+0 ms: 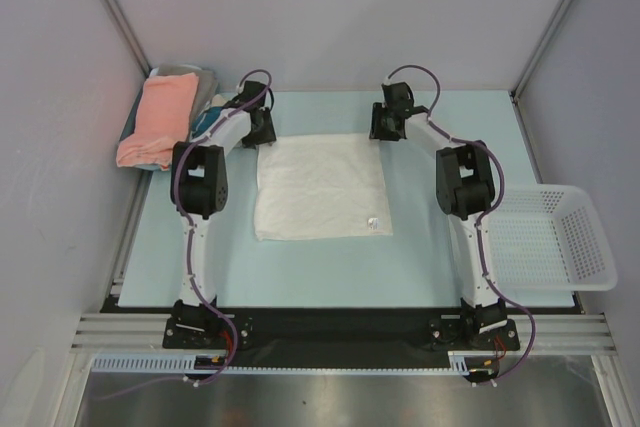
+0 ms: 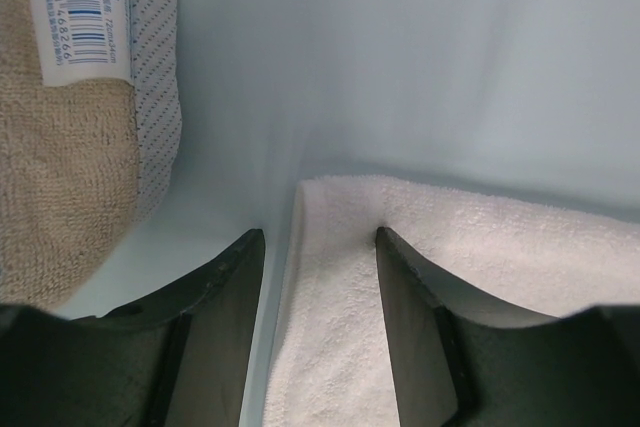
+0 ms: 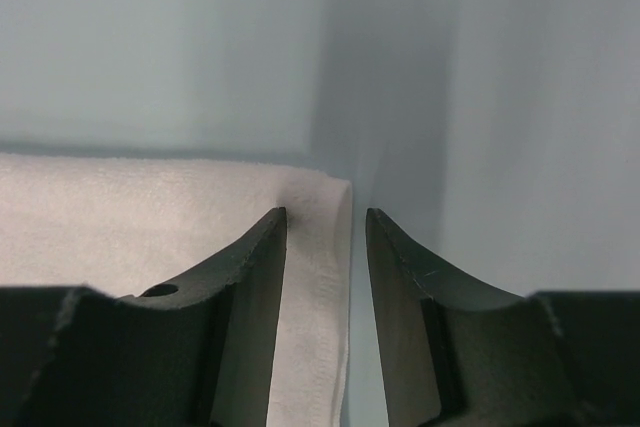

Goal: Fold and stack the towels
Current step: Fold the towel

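- Walls (image 1: 330, 7): plain grey panels closing in the left, far and right sides, so you have little room past the desk edges.
- Desk (image 1: 200, 267): pale blue, flat and smooth; cloth should slide on it.
- White towel (image 1: 320, 187): spread flat mid-desk. Soft, light, limp terry; take it by the far corners.
- Basket (image 1: 585, 247): white mesh, at the right edge.
- Salmon-pink towel (image 1: 158, 119): heaped far left on other cloth.
- Left hand (image 2: 320, 237): open, astride the far-left corner.
- Right hand (image 3: 326, 215): open, astride the far-right corner.
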